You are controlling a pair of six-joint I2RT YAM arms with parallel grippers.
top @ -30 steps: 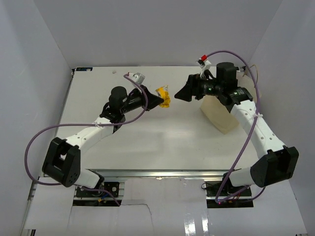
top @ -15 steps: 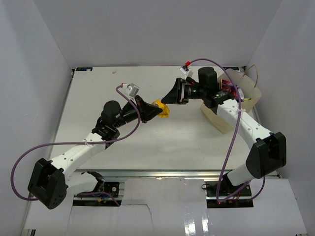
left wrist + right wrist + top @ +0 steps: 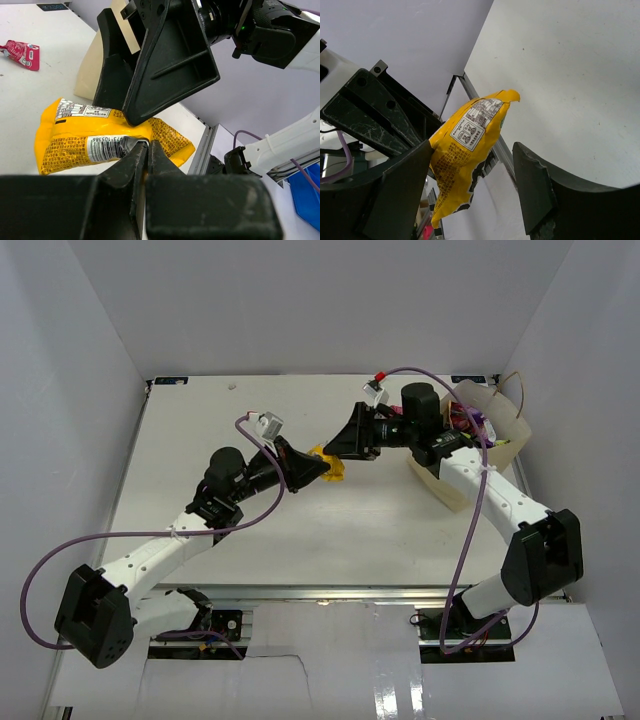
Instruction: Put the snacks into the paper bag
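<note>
My left gripper (image 3: 318, 466) is shut on the small yellow wrapper (image 3: 332, 464) and holds it above the table's middle. In the left wrist view its jaws (image 3: 146, 146) pinch the wrapper's (image 3: 95, 142) edge. My right gripper (image 3: 340, 447) is open, its fingers (image 3: 170, 55) on either side of the same wrapper. In the right wrist view the wrapper (image 3: 470, 145) hangs between the spread fingers (image 3: 537, 190). The tan paper bag (image 3: 445, 477) leans at the right with pink and purple packets showing in its mouth. A pink-red wrapper (image 3: 20, 53) lies on the table.
White walls enclose the table on three sides. The right arm's purple cable (image 3: 470, 540) loops beside the bag. The table's near metal edge (image 3: 202, 150) shows below the wrapper.
My right gripper has moved slightly left to the yellow wrapper and now straddles it. My left gripper has brought the wrapper slightly nearer and higher.
</note>
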